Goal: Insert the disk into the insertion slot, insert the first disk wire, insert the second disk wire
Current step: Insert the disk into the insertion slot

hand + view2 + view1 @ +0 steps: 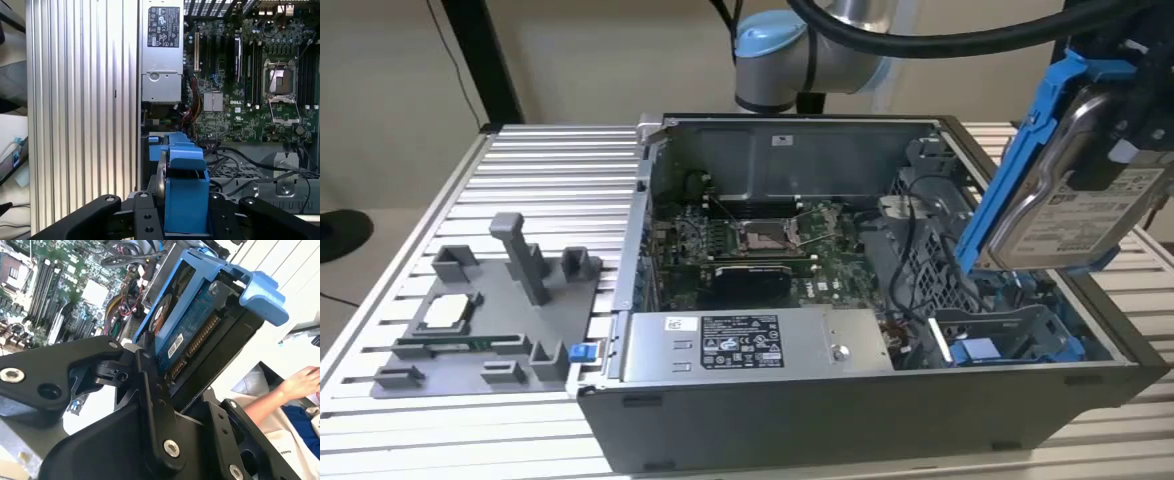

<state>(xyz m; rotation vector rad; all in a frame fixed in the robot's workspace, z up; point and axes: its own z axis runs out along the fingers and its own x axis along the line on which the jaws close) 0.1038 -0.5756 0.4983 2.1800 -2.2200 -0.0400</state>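
**Disk held tilted above the open case**

The ribbed metal desk [520,170] carries an open case [854,425], which takes up the half toward the exterior view's right and stands close to the near edge. A grey fixture [480,320] lies by the desk's near corner at the exterior view's left; the arm [781,45] stands over the far edge. Inside the case, the motherboard [747,240] covers the floor; a silver power supply [747,345] runs along the wall by the desk's near edge. The slot [1007,325], a grey sheet-metal bay, sits in the case's near corner at the exterior view's right; a small blue caddy [981,352] lies low in that same corner. The disk [1067,200], in its blue frame, hangs tilted above the slot with its label toward the exterior camera; its lower end is over the case but clear of the bay, so it is not yet inserted. The end effector [180,385] is clamped on the disk; its black fingers [147,385] press the two sides in both wrist views. A person's hand [300,382] rests beyond the desk in the second wrist view.
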